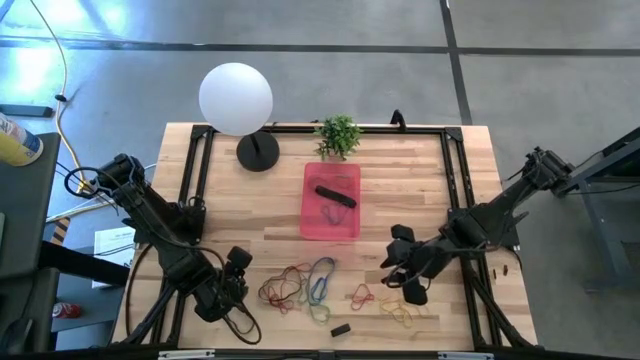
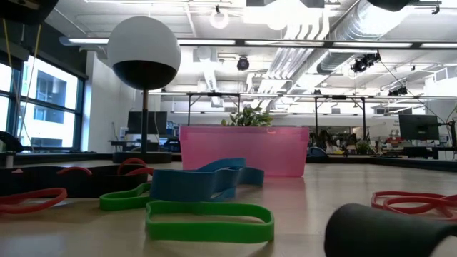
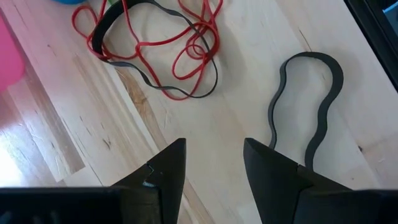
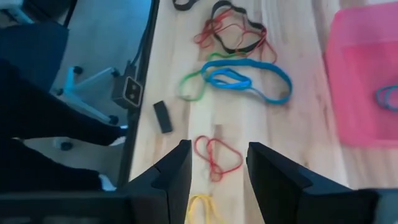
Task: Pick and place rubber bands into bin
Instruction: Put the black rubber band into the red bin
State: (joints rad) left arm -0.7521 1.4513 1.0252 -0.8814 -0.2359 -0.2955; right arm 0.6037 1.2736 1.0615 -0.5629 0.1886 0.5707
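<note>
You see a table (image 1: 420,180) of pale wood with visible grain and a smooth, faintly satin finish. On it the bin (image 1: 331,202) is translucent pink plastic, smooth and slightly glossy. Near the bin, toward the front edge, the bands (image 1: 300,285) look like matt rubber, some thin as cord, some flat and wide. Behind the bin you have a lamp (image 1: 236,97) with a smooth matt white globe on a dark matt base. Both grippers' fingers (image 3: 168,171) (image 4: 177,168) look like dark matt plastic.
</note>
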